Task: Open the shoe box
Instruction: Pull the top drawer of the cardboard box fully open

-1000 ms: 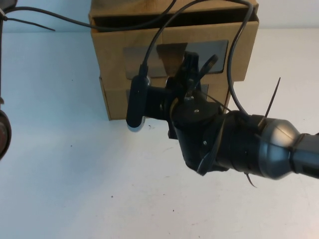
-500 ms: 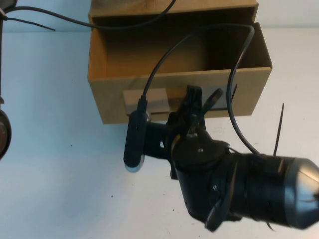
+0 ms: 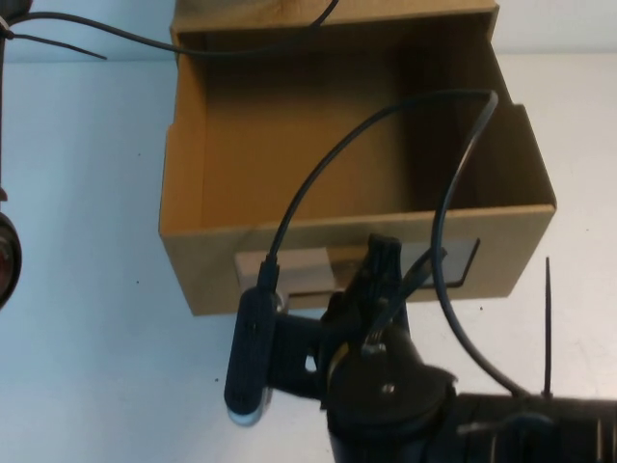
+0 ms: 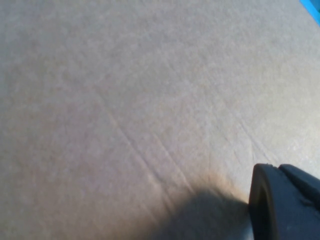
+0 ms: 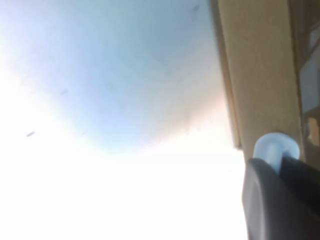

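Note:
The brown cardboard shoe box is a drawer type. Its outer sleeve (image 3: 337, 12) stands at the back of the high view, and the inner drawer (image 3: 188, 260) is slid far out toward me, its inside empty. My right gripper (image 3: 390, 270) is shut on the drawer's front wall, beside a pale label (image 3: 284, 270). In the right wrist view that wall (image 5: 260, 75) runs next to the right gripper (image 5: 280, 195). My left gripper (image 4: 282, 202) is pressed close to a plain cardboard face (image 4: 125, 100) of the box; the high view does not show it.
A black cable (image 3: 318, 183) loops over the open drawer from the wrist camera (image 3: 251, 352) on my right arm. A stiff cable tie (image 3: 548, 318) sticks up at the right. White table (image 3: 87, 367) lies to the left, with a dark round part (image 3: 5, 260) at its edge.
The drawer has slid steadily out of the sleeve toward me, showing its empty inside. My right gripper moved back toward the near edge with the front wall in its grip.

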`<action>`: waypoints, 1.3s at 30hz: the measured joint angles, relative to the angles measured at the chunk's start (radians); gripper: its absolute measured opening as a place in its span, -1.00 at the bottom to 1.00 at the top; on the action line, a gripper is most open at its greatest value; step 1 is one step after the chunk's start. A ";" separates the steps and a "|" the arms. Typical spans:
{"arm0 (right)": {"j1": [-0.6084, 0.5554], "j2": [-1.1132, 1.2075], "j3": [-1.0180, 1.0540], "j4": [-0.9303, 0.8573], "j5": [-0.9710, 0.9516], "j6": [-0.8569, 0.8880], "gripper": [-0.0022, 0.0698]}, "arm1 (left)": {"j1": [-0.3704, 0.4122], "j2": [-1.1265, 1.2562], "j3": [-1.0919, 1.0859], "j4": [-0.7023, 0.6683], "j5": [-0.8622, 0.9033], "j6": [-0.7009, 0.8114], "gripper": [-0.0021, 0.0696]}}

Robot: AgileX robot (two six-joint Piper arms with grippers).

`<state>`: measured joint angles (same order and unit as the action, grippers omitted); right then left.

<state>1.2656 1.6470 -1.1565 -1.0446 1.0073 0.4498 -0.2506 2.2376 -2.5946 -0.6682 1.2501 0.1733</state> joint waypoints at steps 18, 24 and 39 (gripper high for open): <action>0.077 -0.013 0.001 0.116 0.071 -0.023 -0.91 | 0.000 0.000 0.000 0.002 0.000 0.000 -0.95; 0.090 -0.028 -0.022 0.220 0.071 -0.025 -0.54 | 0.000 0.000 0.000 0.004 -0.002 0.000 -0.95; 0.138 -0.099 -0.195 0.521 0.205 -0.173 -0.21 | 0.000 -0.091 0.002 0.058 0.009 0.000 -0.95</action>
<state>1.4032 1.5476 -1.3519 -0.5233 1.2122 0.2764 -0.2506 2.1463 -2.5928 -0.6098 1.2593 0.1733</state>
